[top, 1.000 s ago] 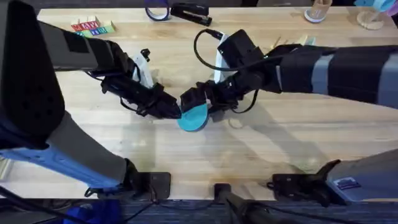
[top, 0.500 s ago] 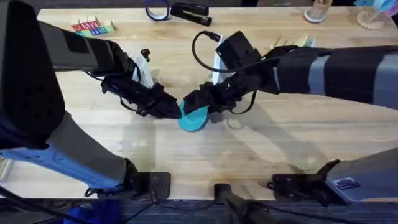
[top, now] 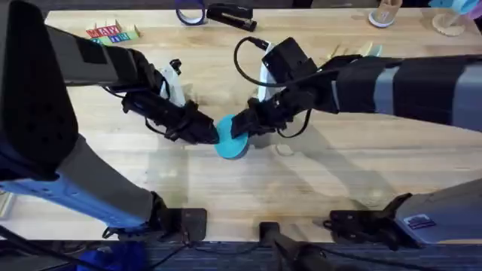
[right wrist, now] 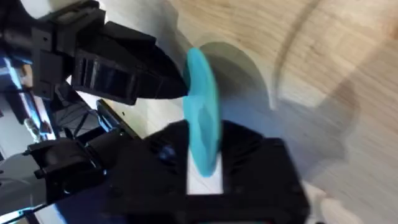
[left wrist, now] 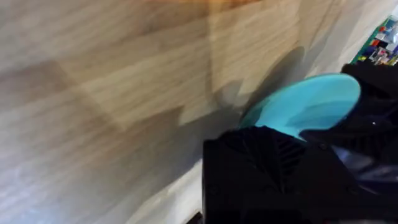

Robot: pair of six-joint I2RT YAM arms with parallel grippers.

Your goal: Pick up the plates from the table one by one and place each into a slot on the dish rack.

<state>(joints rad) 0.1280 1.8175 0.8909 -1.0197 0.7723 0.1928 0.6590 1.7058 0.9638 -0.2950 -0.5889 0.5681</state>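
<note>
Right gripper: jaws clamped on the rim of the turquoise plate, one finger to each face, plate seen edge-on in the right wrist view. Left gripper: tip touching the plate's opposite edge; jaws closed. Plate tilted, held near mid-surface, between the two arms. Surface of pale wood planks. Coloured block set at far left edge, well apart.

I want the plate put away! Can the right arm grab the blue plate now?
Probably yes. The right gripper already sits at the turquoise plate, its rim between the fingers in the right wrist view. The left gripper touches the plate's other edge, so they crowd each other.
</note>
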